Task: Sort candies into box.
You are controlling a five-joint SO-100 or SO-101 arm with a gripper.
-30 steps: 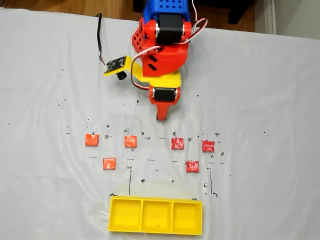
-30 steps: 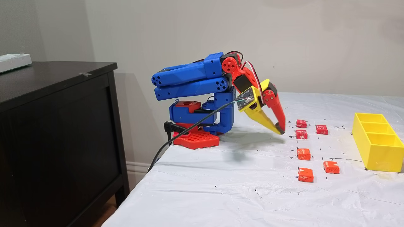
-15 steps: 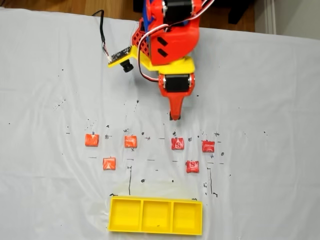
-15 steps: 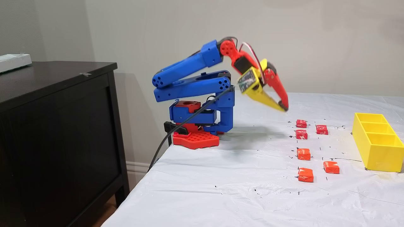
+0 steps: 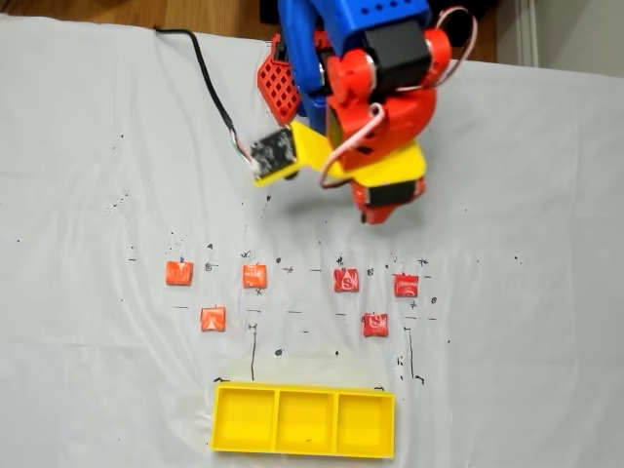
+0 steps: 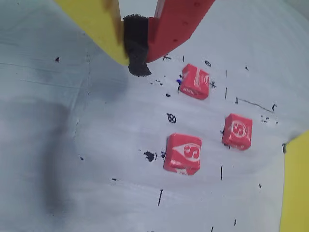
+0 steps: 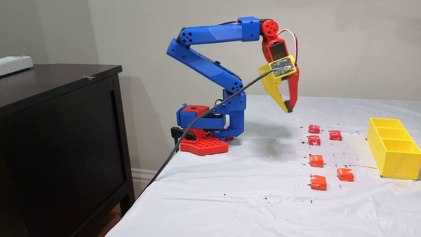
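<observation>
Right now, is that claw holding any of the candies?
No. The gripper hangs shut and empty above the cloth; all six candies lie on the table, none in the yellow tray.

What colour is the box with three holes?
Bright yellow all over; the box shows best in the fixed view from above.

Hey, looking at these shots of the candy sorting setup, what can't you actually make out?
- White marks on the darker candies: too small to read in both fixed views.
- Yellow tray: cut off by the wrist view's right edge.
- Tray compartment floors: hidden by its near wall in the side fixed view.
- Gripper tips: blurred, close to the wrist camera.
</observation>
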